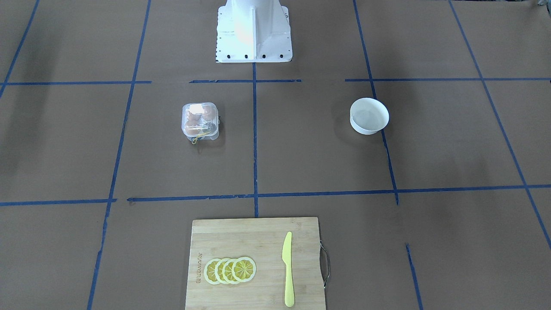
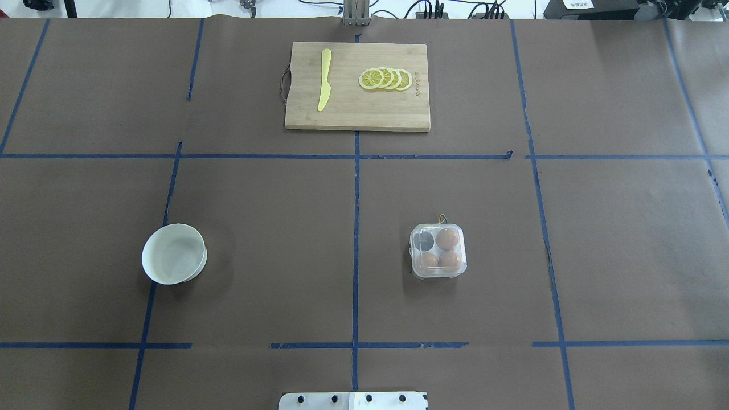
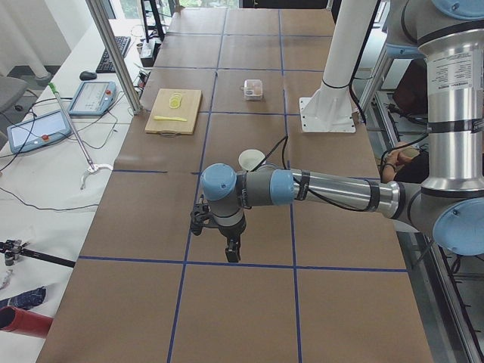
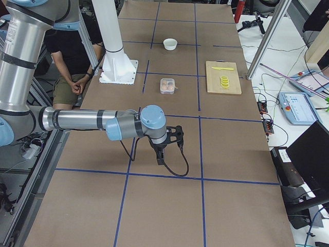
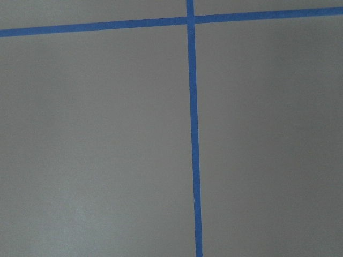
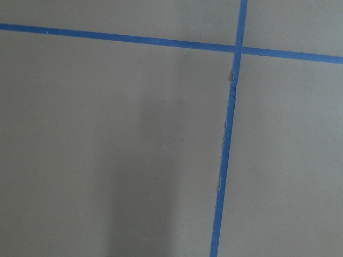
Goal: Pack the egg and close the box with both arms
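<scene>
The clear box [image 2: 438, 251] stands on the brown table right of the centre line, its lid down over the cups. Three tan eggs sit in it, one at the far right cup [image 2: 447, 238] and two in the near cups; the far left cup [image 2: 422, 241] looks dark and empty. A yellow string [image 1: 197, 138] trails from it. The box also shows in the front view [image 1: 200, 120]. My left gripper [image 3: 231, 246] shows only in the left side view, my right gripper [image 4: 160, 157] only in the right side view. Both hang well above bare table far from the box. I cannot tell whether they are open.
A round white bowl [image 2: 173, 253] stands left of centre and looks empty. A wooden cutting board [image 2: 342, 117] at the far edge carries a yellow knife [image 2: 324, 80] and lemon slices [image 2: 386, 78]. The white pedestal [image 1: 254, 30] stands at the robot's side. A person [image 4: 69, 77] sits beside it.
</scene>
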You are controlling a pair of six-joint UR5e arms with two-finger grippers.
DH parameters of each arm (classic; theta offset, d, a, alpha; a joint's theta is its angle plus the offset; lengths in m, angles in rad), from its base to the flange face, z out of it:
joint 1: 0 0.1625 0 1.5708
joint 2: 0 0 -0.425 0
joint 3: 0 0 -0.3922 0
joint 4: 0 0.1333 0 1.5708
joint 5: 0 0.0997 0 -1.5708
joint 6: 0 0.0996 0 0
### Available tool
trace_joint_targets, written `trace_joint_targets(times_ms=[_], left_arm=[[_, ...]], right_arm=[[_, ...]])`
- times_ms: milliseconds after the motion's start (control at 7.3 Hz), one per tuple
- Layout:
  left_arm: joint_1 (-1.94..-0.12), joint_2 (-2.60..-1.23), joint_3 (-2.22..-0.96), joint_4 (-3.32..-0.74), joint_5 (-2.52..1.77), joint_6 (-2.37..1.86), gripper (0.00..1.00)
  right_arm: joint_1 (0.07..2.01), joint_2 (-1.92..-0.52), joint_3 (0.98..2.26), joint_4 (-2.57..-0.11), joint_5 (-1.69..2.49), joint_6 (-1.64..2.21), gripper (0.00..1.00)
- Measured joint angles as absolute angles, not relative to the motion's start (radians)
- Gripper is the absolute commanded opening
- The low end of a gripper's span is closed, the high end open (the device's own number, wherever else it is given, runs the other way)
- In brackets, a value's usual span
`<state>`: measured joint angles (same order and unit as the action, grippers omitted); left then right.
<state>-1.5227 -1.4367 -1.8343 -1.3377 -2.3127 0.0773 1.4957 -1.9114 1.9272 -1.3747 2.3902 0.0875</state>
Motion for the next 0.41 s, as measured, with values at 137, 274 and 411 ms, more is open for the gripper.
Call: trace_joint_targets(times_ms=[137,274,411], left_arm=[[-1.522,-1.436,-1.834,-1.338,-2.313,0.060,1.00],[-1.523,-1.436,-1.836,-1.338,-2.314,0.042,1.00],[-1.523,-1.436,-1.839,-1.338,-2.315,0.031,1.00]], right_arm=[[1.496,-1.911,1.928,-1.375,2.391,0.088,1.00],[1.496,-1.911,1.927,-1.375,2.391,0.088,1.00],[1.496,-1.911,1.926,-1.376,2.391,0.089,1.00]])
